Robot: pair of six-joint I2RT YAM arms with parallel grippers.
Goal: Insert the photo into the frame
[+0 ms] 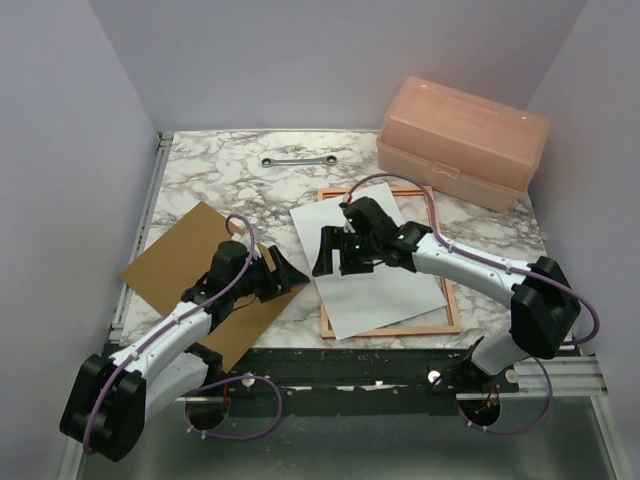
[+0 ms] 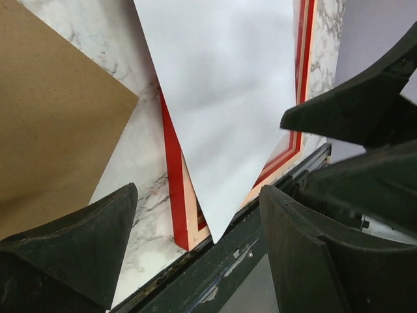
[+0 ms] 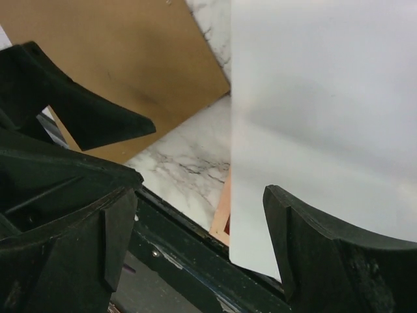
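Right claw [image 3: 202, 195] and left claw [image 2: 195, 192] both spread, empty; frame [image 1: 400, 330] largely hidden beneath the skewed white photo [image 1: 390, 290].

Both the left arm [image 1: 165, 345] & right arm [image 1: 470, 265]: pale silver-white link shells w/ bulky black joint housings. Thin purple cable [image 1: 240, 225] runs along each, looping loose nr base & wrist. The left gripper [image 2: 199, 215] & right gripper [image 3: 201, 208]: matte black, broad wedge-shaped fingers, lightly scuffed edges
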